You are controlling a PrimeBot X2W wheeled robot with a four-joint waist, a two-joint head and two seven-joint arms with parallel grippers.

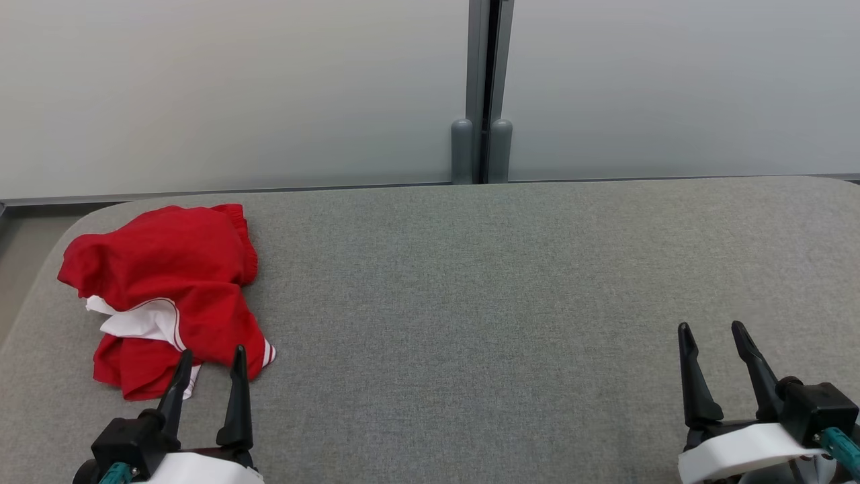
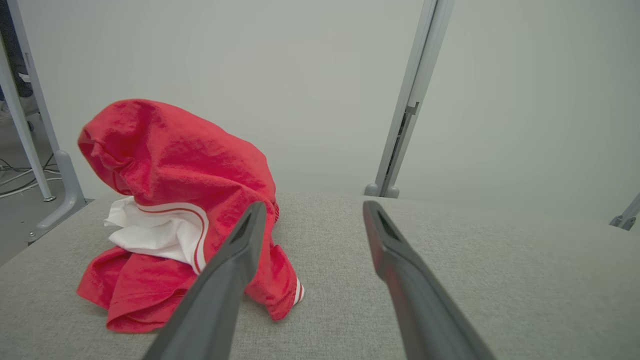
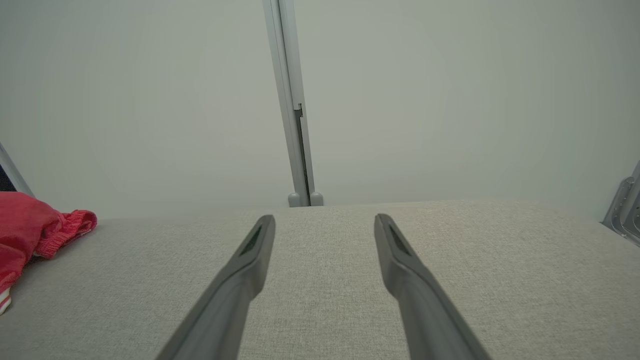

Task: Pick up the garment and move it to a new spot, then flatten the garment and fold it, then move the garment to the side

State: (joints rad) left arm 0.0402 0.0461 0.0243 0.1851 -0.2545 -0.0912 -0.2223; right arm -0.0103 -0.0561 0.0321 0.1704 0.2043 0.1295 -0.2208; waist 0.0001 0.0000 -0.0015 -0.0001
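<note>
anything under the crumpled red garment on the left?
The crumpled red-and-white fabric garment lies directly on the grey fabric-covered table, and bare surface shows all round its edges. Whatever is beneath its folds is covered, so I cannot tell.

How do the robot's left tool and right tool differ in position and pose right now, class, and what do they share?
The left tool sits right beside the crumpled red garment; the right tool hangs over bare grey tabletop, far from it. In the head view the left tool's fingers lean rightward, the right tool's leftward. Both are open and hold nothing.
</note>
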